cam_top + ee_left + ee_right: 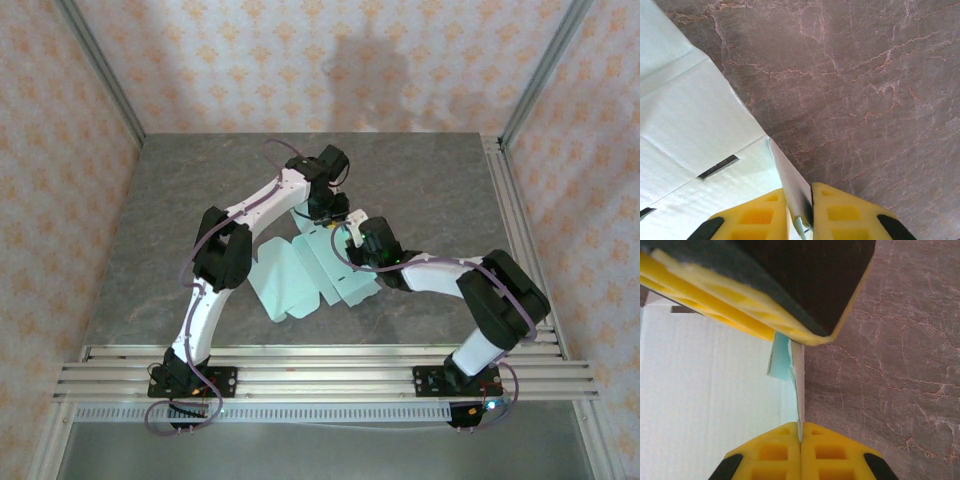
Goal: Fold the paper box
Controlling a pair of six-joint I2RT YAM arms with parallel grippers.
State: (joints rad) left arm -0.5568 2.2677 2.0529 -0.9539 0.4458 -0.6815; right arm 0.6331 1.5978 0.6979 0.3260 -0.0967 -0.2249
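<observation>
Box location: paper box (300, 275) is lying on the grey table (430, 190), about mid-table, between the two arms.
Box shape: it is sitting as a flat mint cut-out sheet, with creases showing and narrow slots (717, 167) cut in one panel; I can't make out any wall standing.
Left gripper: left gripper (799, 192) is reaching to the sheet's far edge and pinching a narrow flap (790, 180) that is standing up off the table, its yellow fingers (757, 215) nearly together on the card.
Right gripper: right gripper (800, 427) is working just beside the left one, with its jaws pressed together on the thin edge of the upturned card. A yellow finger of the other arm is showing just ahead of it at that same edge.
Done so far: judging by the layout, very little. One edge flap is being lifted and creased, and everything else is lying flat.
Left to do: probably most of the job, i.e. raising the side panels, tucking tabs into the slots and closing it into a box.
Risk guess: the card is looking thin, so with both pinches so close together it could be bending or tearing at the crease.
Writing on box: none that I can read; the card is looking plain, with no print or logo.
Other labels: none readable on arms or table; the wall (300, 60) is carrying a repeating ornament pattern, no letters.
</observation>
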